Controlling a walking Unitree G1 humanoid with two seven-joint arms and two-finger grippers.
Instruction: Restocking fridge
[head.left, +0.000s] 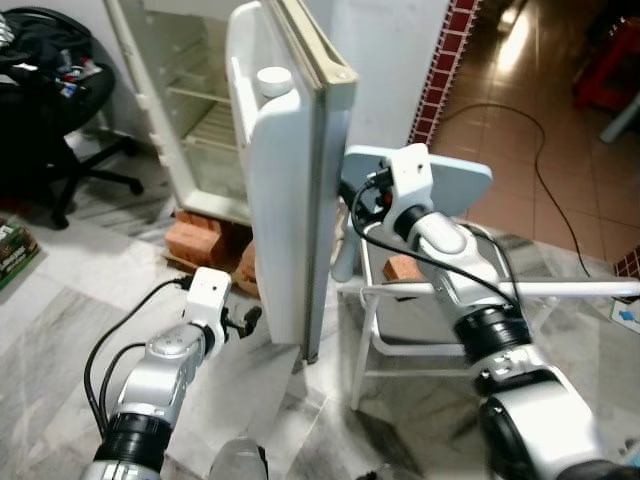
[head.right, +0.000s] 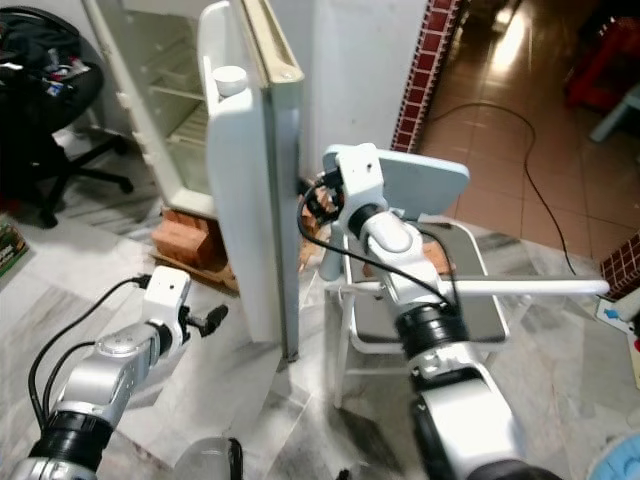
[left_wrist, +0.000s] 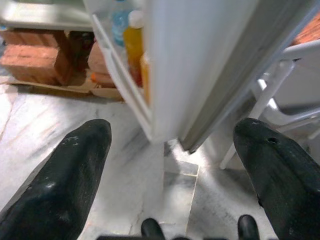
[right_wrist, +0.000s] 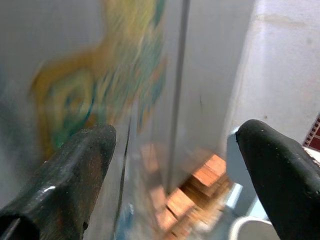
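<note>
The white fridge (head.left: 200, 120) stands open, its shelves looking bare. Its door (head.left: 280, 200) swings toward me and I see it edge-on. A white bottle cap (head.left: 273, 80) pokes up from the top door shelf. My left gripper (head.left: 247, 320) is open, low beside the door's inner face. In the left wrist view the door's bottom corner lies between the open fingers (left_wrist: 75, 165), with an orange bottle (left_wrist: 134, 42) and a blue bottle (left_wrist: 120, 20) in the lower door shelf. My right gripper (head.right: 312, 205) is open at the door's outer face, facing a blurred colourful sticker (right_wrist: 100, 85).
Red bricks (head.left: 200, 240) prop the fridge off the marble floor. A white folding chair (head.left: 430, 300) stands just right of the door, under my right arm. A black office chair (head.left: 50, 100) sits at far left. A black cable (head.left: 540, 150) trails over the brown tiles.
</note>
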